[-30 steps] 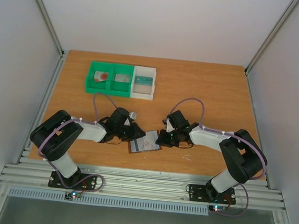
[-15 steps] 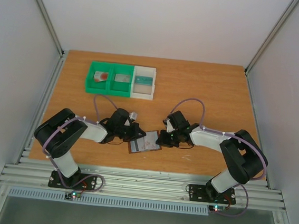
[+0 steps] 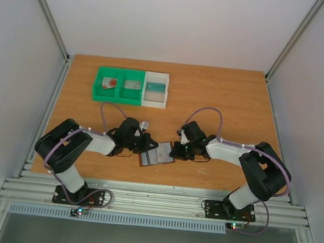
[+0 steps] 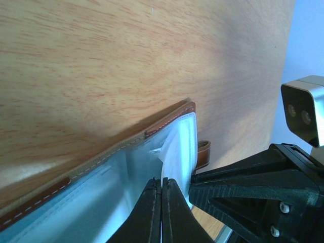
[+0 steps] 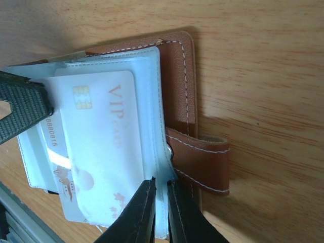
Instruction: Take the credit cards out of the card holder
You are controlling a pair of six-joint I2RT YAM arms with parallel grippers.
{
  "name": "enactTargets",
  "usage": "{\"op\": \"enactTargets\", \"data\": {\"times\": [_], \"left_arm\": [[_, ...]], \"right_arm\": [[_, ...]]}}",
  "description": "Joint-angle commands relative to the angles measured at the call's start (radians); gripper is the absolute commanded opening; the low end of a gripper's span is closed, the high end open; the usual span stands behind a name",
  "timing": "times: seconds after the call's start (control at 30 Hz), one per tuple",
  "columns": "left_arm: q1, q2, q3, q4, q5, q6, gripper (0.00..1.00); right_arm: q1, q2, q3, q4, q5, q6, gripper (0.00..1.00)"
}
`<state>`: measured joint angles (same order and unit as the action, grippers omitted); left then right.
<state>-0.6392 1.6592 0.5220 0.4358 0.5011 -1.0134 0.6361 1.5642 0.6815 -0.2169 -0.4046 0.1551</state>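
Note:
The card holder (image 3: 157, 154) lies open near the table's front edge, a brown leather wallet (image 5: 177, 71) with pale blue-grey lining and a snap strap (image 5: 202, 163). A whitish credit card (image 5: 101, 147) printed "VIP card" sticks partly out of its pocket. My left gripper (image 4: 162, 181) comes in from the wallet's left (image 3: 147, 145) and is shut on the edge of that pale card (image 4: 179, 147). My right gripper (image 5: 161, 188), at the wallet's right side (image 3: 174, 152), is shut on the edge of the lining beside the strap, pinning the card holder to the table.
A green two-compartment bin (image 3: 118, 96) and a white bin (image 3: 154, 102) stand side by side at the back left, each compartment holding a small card-like item. The right gripper's black body (image 4: 253, 187) fills the lower right of the left wrist view.
My left gripper has closed its fingers on the card's edge at the wallet. The right gripper has stayed clamped on the wallet, barely shifting.

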Motion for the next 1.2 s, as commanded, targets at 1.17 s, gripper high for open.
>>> {"op": "enactTargets", "data": {"times": [1.17], "left_arm": [[0.011, 0.098, -0.081, 0.333, 0.041, -0.153, 0.00]], "right_arm": [[0.005, -0.096, 0.066, -0.084, 0.035, -0.033, 0.18]]}}
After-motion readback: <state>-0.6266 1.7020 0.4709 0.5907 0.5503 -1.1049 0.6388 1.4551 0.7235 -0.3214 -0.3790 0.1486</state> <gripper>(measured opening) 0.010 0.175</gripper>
